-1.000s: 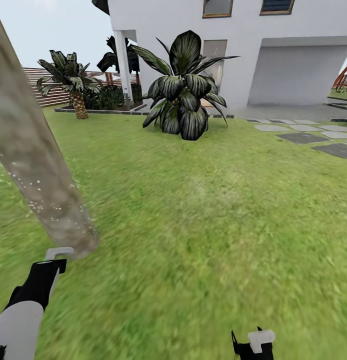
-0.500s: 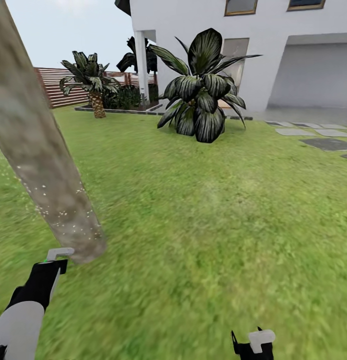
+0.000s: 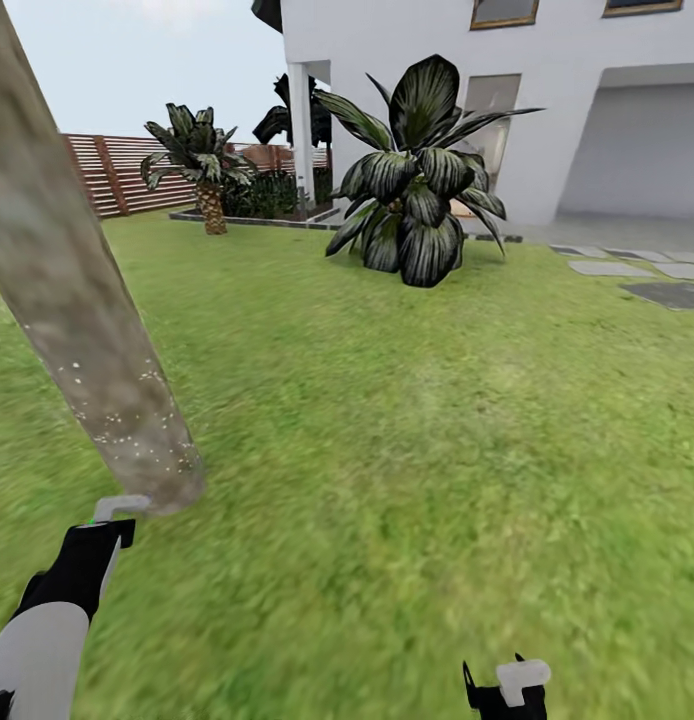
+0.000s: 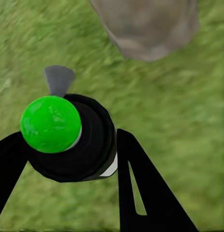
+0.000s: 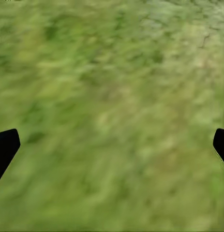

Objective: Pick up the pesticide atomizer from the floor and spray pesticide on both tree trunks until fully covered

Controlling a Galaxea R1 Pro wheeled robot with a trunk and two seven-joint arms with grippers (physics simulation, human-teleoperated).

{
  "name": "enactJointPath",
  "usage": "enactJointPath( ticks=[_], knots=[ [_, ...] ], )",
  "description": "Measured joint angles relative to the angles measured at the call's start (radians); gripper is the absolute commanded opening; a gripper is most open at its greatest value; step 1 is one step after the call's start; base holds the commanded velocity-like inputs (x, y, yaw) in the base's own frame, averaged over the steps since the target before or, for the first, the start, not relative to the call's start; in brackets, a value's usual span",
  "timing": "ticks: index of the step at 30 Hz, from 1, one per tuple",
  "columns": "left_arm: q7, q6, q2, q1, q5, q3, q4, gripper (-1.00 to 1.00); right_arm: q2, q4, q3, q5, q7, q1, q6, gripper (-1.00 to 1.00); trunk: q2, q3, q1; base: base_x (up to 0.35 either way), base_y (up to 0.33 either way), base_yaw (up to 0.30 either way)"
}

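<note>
A tree trunk (image 3: 87,330), thick and pale grey-brown, leans up the left of the head view; fine white specks dot its lower part. Its base (image 4: 148,26) meets the grass just ahead of my left gripper (image 4: 68,159) in the left wrist view. That gripper is shut on the pesticide atomizer (image 4: 68,140), whose black top carries a bright green cap and a grey nozzle pointing toward the trunk. In the head view the left gripper (image 3: 92,545) holds the atomizer's grey nozzle (image 3: 117,505) close to the trunk's foot. My right gripper (image 5: 112,145) hangs open over bare grass, low at the head view's edge (image 3: 507,690).
Green lawn spreads ahead and to the right. A big dark-leaved shrub (image 3: 412,190) stands before a white house (image 3: 547,100). A short palm (image 3: 202,165) and a brown slat fence (image 3: 107,170) sit at the back left. Grey stepping stones (image 3: 667,290) lie far right.
The whole head view has shifted: shrub, palm and house slid rightward in the picture, so the camera turned left. Both arms sit at the same spots in the picture.
</note>
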Motion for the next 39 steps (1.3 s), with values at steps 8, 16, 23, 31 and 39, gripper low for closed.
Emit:
enactJointPath(
  ticks=[8,16,23,31,39],
  knots=[
    [0.0,0.0,-0.008,0.0,-0.001,-0.001,0.002,-1.0,0.0,0.0,-0.001,0.0,0.0,0.0,0.0,1.0,0.0,0.0,0.0,0.205,-0.216,0.141],
    [0.0,-0.001,-0.008,0.0,-0.001,-0.001,0.002,-1.0,0.0,0.0,0.0,0.0,0.0,0.0,0.0,1.0,0.0,0.0,0.0,0.196,-0.186,0.032],
    [0.0,-0.028,-0.01,0.0,0.002,-0.001,-0.009,-1.0,0.0,0.0,0.0,0.0,0.0,0.0,0.0,1.0,0.0,0.0,0.0,-0.137,-0.089,0.258],
    [-0.013,0.023,-0.064,-0.099,0.002,-0.089,-0.018,-1.0,0.0,0.0,-0.001,0.0,0.0,0.0,0.0,1.0,0.0,0.0,0.0,-0.003,-0.002,0.196],
    [-0.013,0.166,-0.109,-0.254,-0.004,-0.122,-0.028,-1.0,0.0,0.001,-0.001,0.0,0.0,0.0,0.0,1.0,0.0,0.0,0.0,0.0,0.0,0.004]
  ],
)
